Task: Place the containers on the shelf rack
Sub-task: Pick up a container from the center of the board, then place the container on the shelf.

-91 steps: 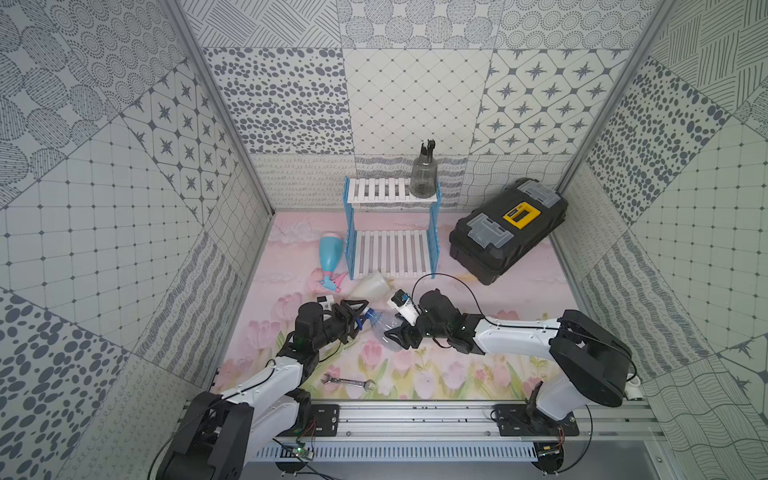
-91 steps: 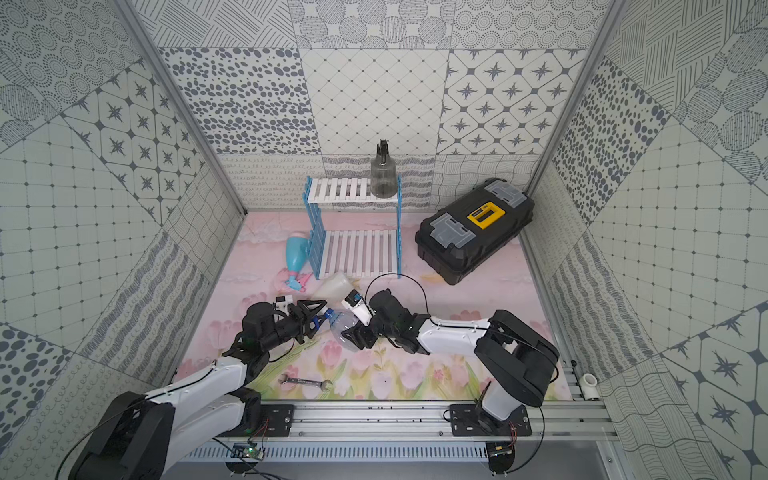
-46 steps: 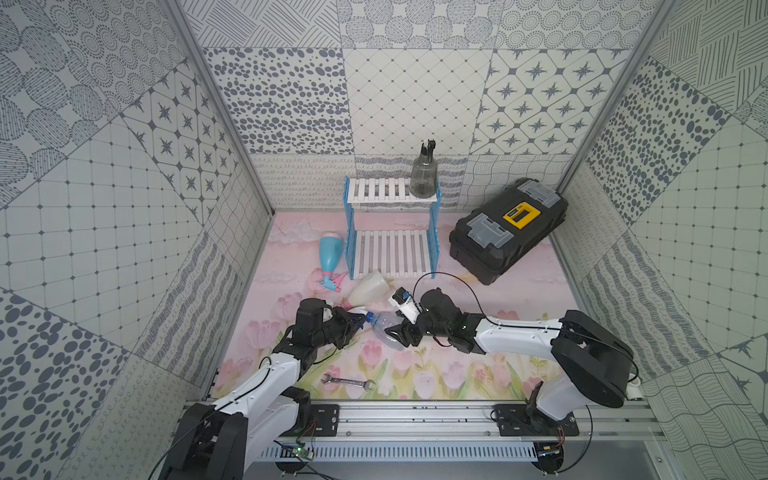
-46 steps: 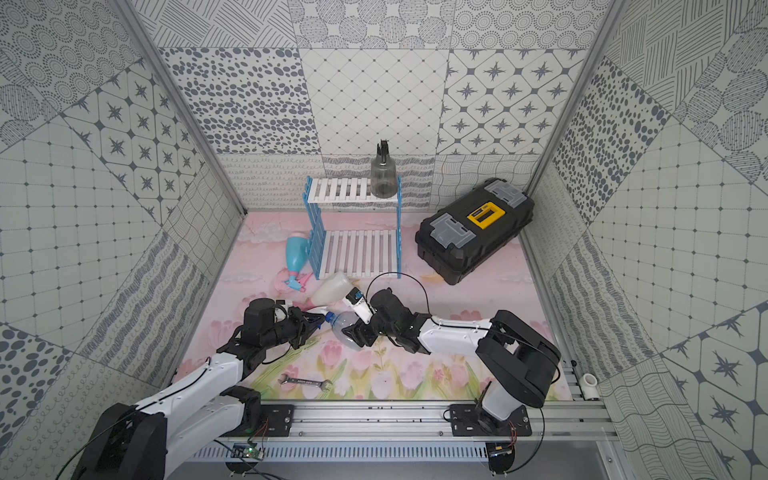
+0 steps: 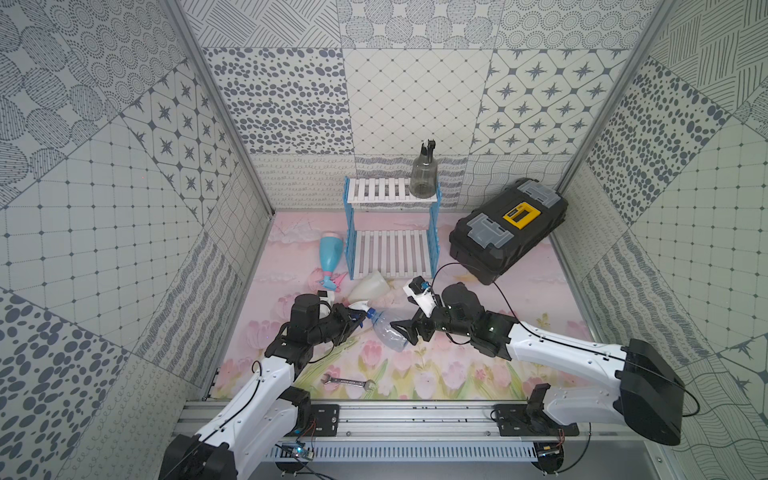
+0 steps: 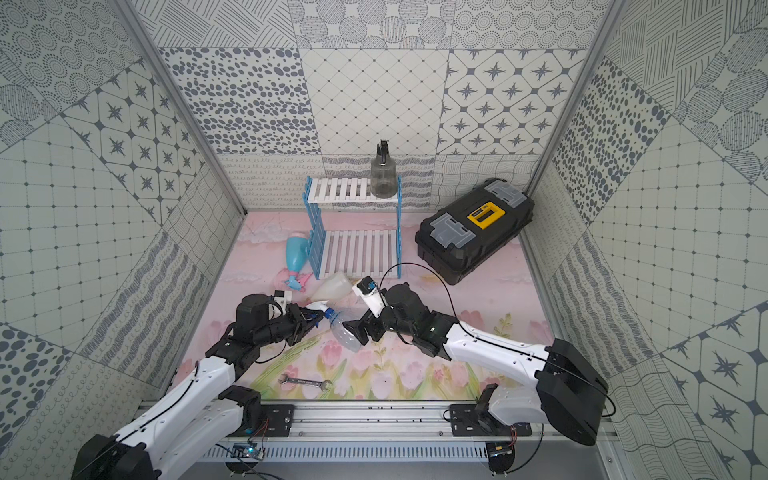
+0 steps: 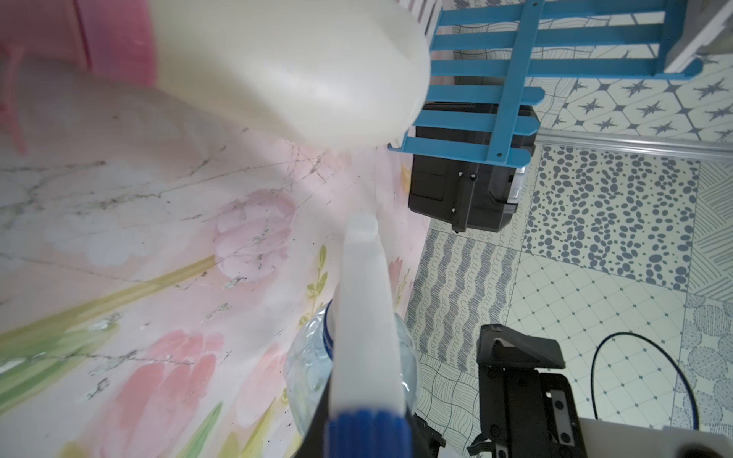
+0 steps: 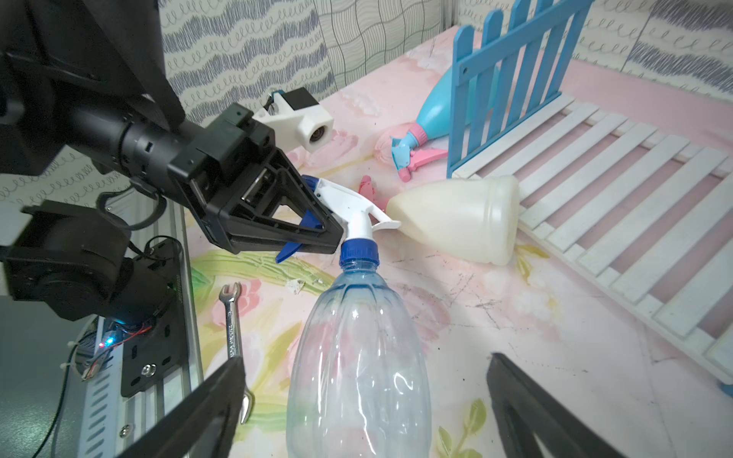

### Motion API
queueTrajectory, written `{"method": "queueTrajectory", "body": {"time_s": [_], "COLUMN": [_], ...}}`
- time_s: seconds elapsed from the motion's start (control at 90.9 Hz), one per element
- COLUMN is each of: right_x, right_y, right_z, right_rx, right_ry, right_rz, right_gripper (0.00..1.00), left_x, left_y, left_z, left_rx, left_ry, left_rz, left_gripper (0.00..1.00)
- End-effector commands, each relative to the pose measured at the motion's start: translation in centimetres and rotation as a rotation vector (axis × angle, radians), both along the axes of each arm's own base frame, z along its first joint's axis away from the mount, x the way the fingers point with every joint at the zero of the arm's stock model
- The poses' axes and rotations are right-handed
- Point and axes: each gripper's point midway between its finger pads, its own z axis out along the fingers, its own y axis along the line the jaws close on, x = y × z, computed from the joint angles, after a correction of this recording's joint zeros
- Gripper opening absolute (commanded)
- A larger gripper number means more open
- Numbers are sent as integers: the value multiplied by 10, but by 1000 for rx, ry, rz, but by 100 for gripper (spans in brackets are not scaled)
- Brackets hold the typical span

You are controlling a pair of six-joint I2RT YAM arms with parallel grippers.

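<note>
Currently left gripper is pinched shut on clear bottle's spray head, low between the arms; can't tell if it touches the mat. Right gripper jaws wide, either side of its body, no grip. Grey bottle upright on rack's top shelf. White bottle lies just in front of rack, blue bottle beside its left panel.

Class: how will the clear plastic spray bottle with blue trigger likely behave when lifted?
The clear plastic spray bottle looks empty, so probably light. Its thin creased walls may dent if squeezed. Held at the trigger by the left gripper, it may swing.
</note>
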Motion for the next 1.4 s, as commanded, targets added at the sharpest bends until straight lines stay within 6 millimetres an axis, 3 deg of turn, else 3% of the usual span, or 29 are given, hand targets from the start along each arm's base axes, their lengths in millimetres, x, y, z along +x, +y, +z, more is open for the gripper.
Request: {"method": "queueTrajectory", "body": {"time_s": [0.0, 0.198, 0.319, 0.495, 0.88, 0.979, 1.221, 1.386], "right_x": [10, 28, 39, 48, 52, 52, 54, 56], "right_y": [-10, -37, -57, -83, -122, -122, -120, -118], "right_z": [41, 69, 81, 94, 124, 132, 139, 133], "right_rx": [88, 200, 231, 220, 70, 50, 52, 48], "right_ry": [-13, 42, 32, -31, -222, -259, -277, -260], "right_rz": [-51, -109, -162, -235, -359, -348, -341, -343], "right_gripper": [97, 97, 97, 97, 97, 97, 97, 97], "left_x": [-14, -29, -37, -30, 32, 53, 95, 133], "left_y": [-2, -2, 10, 28, 47, 50, 39, 30], "left_z": [30, 85, 120, 176, 272, 285, 340, 355], "left_rx": [128, 277, 432, 626, 847, 884, 963, 995], "left_ry": [-189, -431, -564, -737, -768, -724, -785, -792], "left_rz": [-132, -247, -261, -211, -111, -89, -25, -16], "left_gripper": [0, 0, 0, 0, 0, 0, 0, 0]}}
